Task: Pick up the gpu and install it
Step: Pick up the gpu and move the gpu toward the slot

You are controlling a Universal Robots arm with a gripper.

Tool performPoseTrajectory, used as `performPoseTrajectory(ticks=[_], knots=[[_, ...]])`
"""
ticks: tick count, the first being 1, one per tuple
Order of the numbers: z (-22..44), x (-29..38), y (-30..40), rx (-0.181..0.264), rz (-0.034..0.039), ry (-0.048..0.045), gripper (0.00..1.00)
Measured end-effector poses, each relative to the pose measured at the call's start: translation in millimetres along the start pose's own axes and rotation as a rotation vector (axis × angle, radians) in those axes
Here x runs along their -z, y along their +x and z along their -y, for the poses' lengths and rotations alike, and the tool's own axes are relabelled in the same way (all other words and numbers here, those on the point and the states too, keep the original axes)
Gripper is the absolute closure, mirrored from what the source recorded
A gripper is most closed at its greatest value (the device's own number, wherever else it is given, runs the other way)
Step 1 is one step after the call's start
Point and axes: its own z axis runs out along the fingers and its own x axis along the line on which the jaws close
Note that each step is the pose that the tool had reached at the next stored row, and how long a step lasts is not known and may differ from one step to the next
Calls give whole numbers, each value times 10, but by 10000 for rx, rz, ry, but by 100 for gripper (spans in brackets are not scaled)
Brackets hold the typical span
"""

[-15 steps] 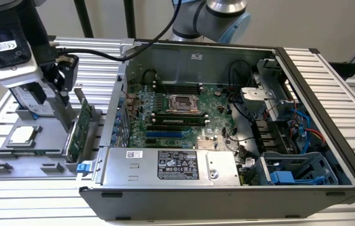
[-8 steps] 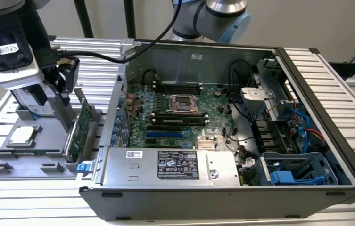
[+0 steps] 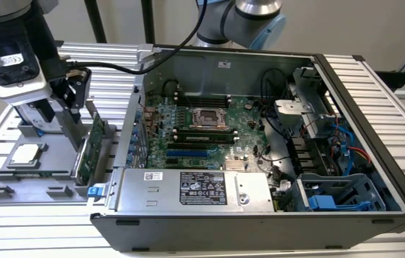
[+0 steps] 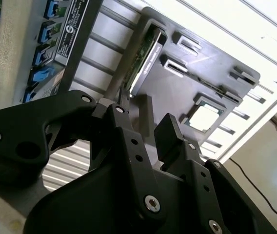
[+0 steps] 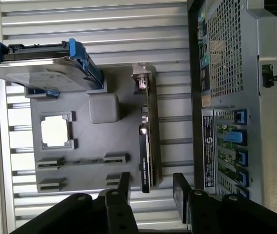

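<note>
**A:** Where is the gpu (image 5: pixel 146 146)?

**B:** It stands on its long edge in a slot of the grey holder tray (image 5: pixel 87 146), on the side just beside the outer wall of the open computer case (image 3: pixel 187 236). It is not yet in the case.

**A:** And the gripper (image 5: pixel 152 181)?

**B:** It is spread wide with nothing pinched. In the first wrist view its two black fingers straddle the line of the card near one end. In the exterior view it hangs over the tray, close above the card. I cannot tell whether a finger touches the card.

**A:** How should it take hold?

**B:** I judge the step in hand to be the grasp. Centre the thin card in the gap, keep the fingers parallel to its faces and close on the upper edge, so the card comes straight out of its slot. The case wall is close, so there is little room to drift.

**A:** What does the card look like?

**B:** It is thin, flat and rectangular. The exterior view shows a green circuit board on one face. From above it shows a dark edge with pale print. A silver bracket sits at the end nearer the hard drive (image 5: pixel 41 68) in its blue frame. The square CPU chip (image 5: pixel 55 131) lies well apart.
</note>
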Motion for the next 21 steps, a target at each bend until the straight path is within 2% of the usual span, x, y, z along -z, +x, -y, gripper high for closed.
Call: performPoseTrajectory(ticks=[21], knots=[[5,-112,1,1,0,-1,0]])
